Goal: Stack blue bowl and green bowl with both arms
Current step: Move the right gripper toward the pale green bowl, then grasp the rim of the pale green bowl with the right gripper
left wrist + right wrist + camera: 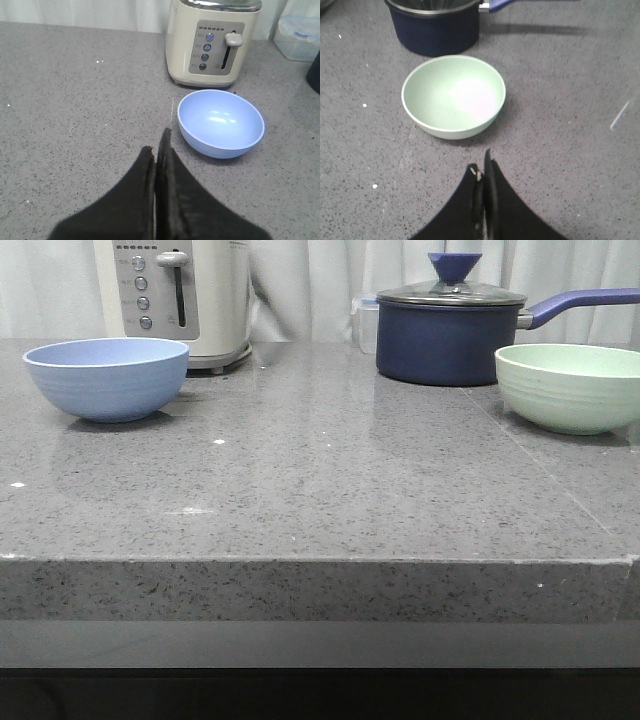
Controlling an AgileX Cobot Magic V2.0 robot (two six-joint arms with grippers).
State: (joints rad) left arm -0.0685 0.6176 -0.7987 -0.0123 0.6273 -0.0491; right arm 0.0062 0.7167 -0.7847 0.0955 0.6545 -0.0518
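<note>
The blue bowl (107, 377) stands upright and empty at the far left of the grey counter, and shows in the left wrist view (221, 122). The green bowl (570, 386) stands upright and empty at the far right, and shows in the right wrist view (453, 96). No arm shows in the front view. My left gripper (156, 145) is shut and empty, above the counter, short of the blue bowl. My right gripper (480, 167) is shut and empty, above the counter, short of the green bowl.
A cream toaster (175, 295) stands behind the blue bowl. A dark navy lidded saucepan (450, 330) with a blue handle stands behind the green bowl. A clear plastic box (299, 35) sits at the back between them. The counter's front edge (320, 562) runs across the front view.
</note>
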